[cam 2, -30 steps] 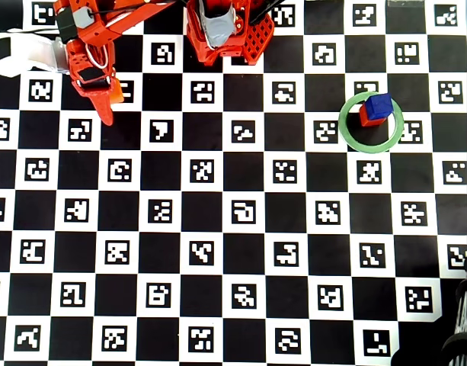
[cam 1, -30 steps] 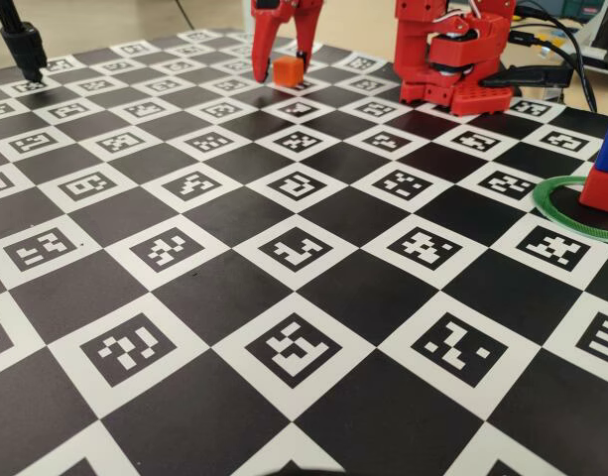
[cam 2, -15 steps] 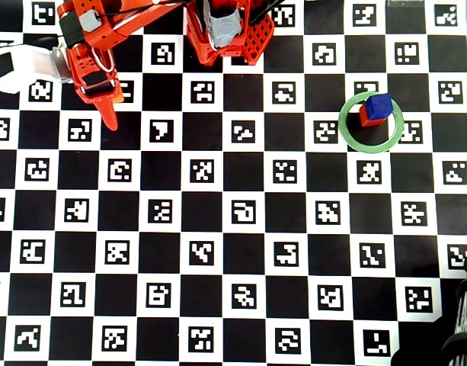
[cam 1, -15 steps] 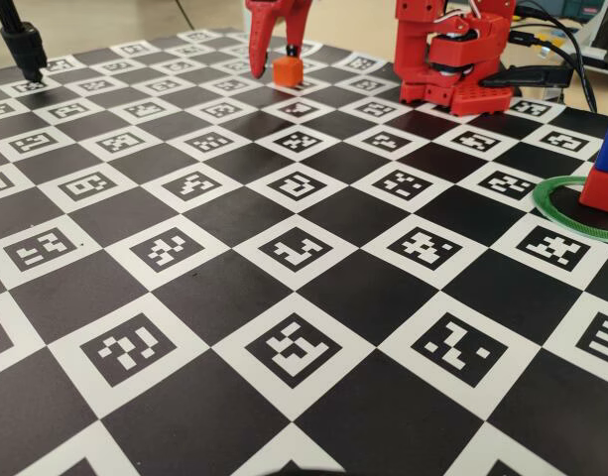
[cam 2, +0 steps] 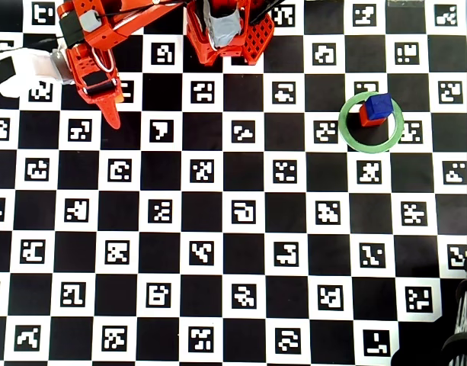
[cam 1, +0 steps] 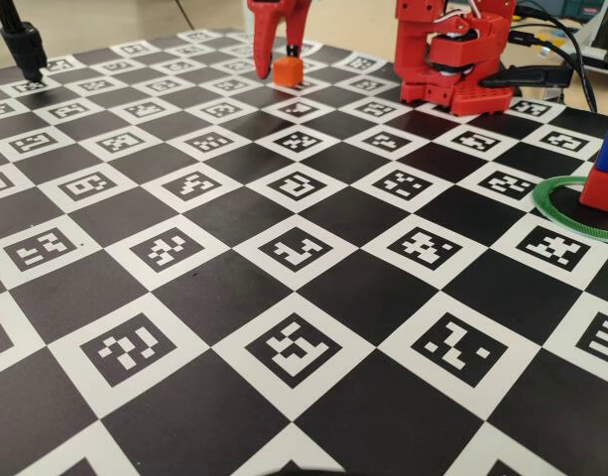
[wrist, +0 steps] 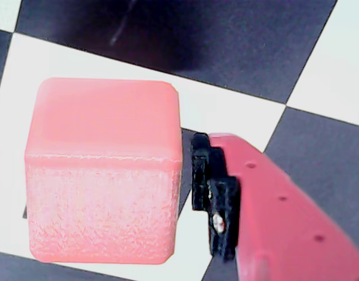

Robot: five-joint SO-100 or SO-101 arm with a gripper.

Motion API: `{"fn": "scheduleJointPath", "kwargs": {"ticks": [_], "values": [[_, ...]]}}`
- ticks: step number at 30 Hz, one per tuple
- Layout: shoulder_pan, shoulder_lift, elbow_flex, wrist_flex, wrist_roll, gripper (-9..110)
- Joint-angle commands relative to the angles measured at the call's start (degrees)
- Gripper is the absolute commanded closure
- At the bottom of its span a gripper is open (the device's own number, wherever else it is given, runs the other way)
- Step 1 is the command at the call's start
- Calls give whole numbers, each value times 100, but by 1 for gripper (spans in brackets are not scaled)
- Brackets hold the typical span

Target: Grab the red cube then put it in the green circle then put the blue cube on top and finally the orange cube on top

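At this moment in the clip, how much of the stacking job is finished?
Two steps look done: the small red plastic cube sits inside the flat green plastic ring, with the deep blue plastic cube on top. In hand: the red arm's hand is down around the small bright orange plastic cube, fingers not yet closed on it. Left: grasp it, carry it over, stack it on the blue one.

The table (cam 1: 224,288) carries a black-and-white checkerboard, each white square printed with a black pixel marker. The small bright orange plastic cube (cam 1: 287,69) reads washed-out pink-orange in the wrist view (wrist: 103,170). The thin bright green plastic ring (cam 2: 349,130) encloses the matte red plastic cube (cam 2: 366,118), which carries the deep blue plastic cube (cam 2: 379,106). The arm's base (cam 1: 450,59) is red; the red finger (wrist: 284,216) carries a black pad.
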Motion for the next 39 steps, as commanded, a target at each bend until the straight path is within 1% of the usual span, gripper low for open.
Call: {"fn": "scheduleJointPath", "kwargs": {"ticks": [1, 14, 20, 25, 33, 39], "values": [[-9, 475, -88, 79, -18, 94], [9, 501, -123, 255, -79, 96], [-167, 527, -642, 747, 167, 96], [-659, 422, -1626, 1494, 1028, 96], [-1723, -255, -3990, 3234, 2795, 97], [-2628, -211, -4790, 3973, 3832, 97]]}}
